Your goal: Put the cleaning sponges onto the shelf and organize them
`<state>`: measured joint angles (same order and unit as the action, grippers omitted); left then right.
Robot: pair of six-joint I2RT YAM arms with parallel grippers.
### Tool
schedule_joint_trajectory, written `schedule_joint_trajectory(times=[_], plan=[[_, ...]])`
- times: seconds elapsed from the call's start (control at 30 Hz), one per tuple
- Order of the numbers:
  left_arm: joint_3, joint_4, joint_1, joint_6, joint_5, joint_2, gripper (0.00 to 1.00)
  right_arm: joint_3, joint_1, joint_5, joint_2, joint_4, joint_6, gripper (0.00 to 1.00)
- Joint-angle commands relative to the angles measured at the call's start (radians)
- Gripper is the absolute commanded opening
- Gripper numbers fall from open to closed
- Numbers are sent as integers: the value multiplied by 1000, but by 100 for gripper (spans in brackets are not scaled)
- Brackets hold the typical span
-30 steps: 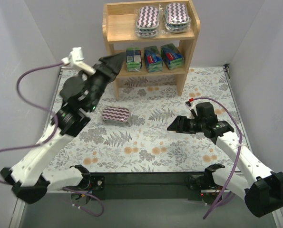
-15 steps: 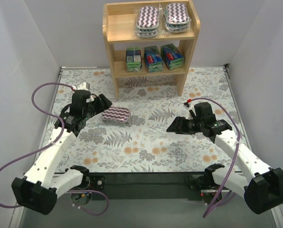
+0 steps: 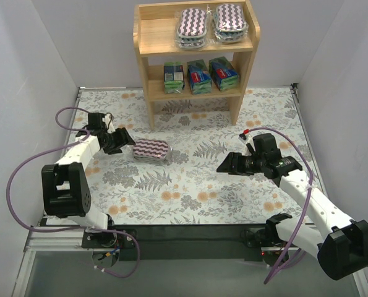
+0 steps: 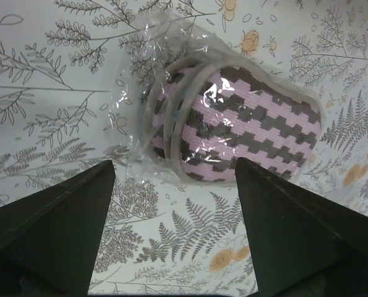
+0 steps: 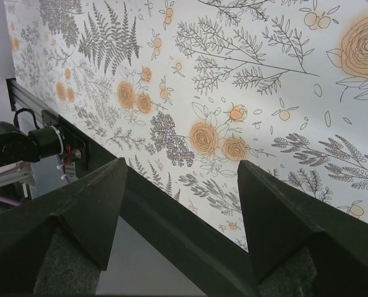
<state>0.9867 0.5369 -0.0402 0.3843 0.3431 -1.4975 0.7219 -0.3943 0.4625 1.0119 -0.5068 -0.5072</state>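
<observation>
Here left claw (image 3: 124, 140) released at edge of wrapped pad (image 3: 151, 149) — right claw (image 3: 224, 167) released, empty, over open mat (image 3: 190, 189).

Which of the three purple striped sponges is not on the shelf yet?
The sponge lying on the flowered table, just in front of the left tool. The other two sit side by side on the top tier of the shelf.

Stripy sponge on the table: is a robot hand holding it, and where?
No. The stripy sponge lies free; left gripper open beside it, right gripper open, empty.
</observation>
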Motion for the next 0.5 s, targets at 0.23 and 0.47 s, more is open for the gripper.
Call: schedule_joint_trajectory(times=[0.23,0.47], plan=[[98,-114,-26,-196,206,-124,69,-10,-5,-2,-38,-7,6,67],[46,-114,-24,-242,191,-164,65,-21,-5,-5,-41,-7,-1,67]])
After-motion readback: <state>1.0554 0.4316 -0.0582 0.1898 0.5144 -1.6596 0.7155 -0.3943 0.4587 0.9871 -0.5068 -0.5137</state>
